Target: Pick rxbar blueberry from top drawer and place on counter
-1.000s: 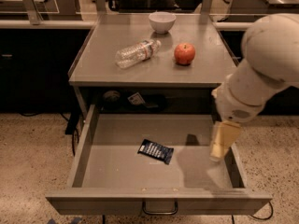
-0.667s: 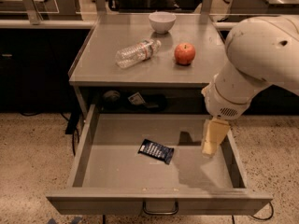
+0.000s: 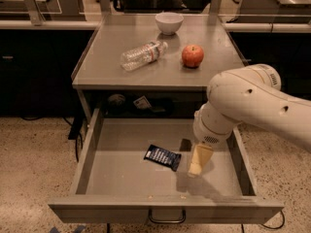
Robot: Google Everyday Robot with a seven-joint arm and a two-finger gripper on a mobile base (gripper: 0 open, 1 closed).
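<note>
Snack bar (image 3: 163, 157) lies flat on drawer (image 3: 121, 178) floor, gripper (image 3: 198, 161) just beside one end; open or closed, can't tell. Probably light, thin, slippery wrapper: pinch across narrow width.

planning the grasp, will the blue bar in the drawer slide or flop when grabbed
The rxbar blueberry lies flat on the smooth bottom of the top drawer, so a nudge would probably slide it, not roll it. Thin and small, it is likely light and slightly bendy. The gripper hangs close beside it.
</note>
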